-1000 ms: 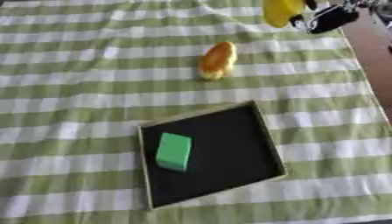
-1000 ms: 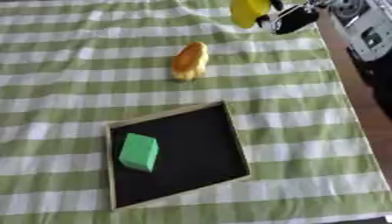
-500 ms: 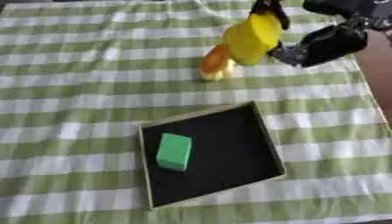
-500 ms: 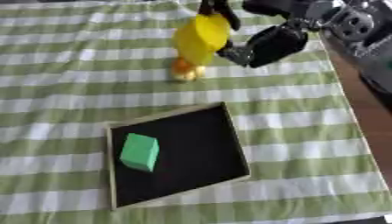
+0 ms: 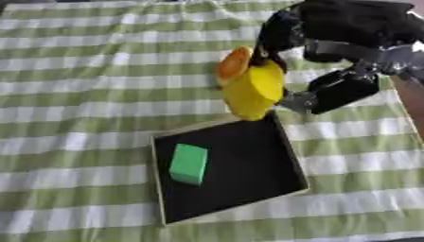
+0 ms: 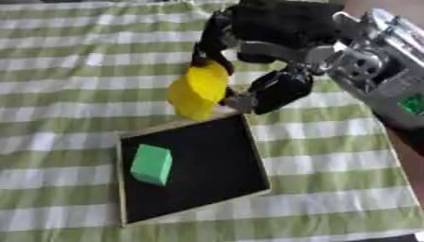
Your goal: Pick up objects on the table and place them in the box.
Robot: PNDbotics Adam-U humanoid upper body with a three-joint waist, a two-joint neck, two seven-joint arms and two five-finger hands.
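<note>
**Right hand holds a yellow object above the box's top edge**

The right hand [image 5: 331,56] reaches in from the upper right of the frame, fingers and thumb curled round a yellow object [image 5: 252,90]. That object hangs at centre, just over the upper rim of the box [image 5: 286,142]. Behind it, mostly hidden, an orange item [image 5: 233,63] lies on the green-striped cloth [image 5: 83,94]. The box sits tilted at lower centre, black inside, with a green block [image 5: 189,163] in its left half. The left hand does not show.
</note>
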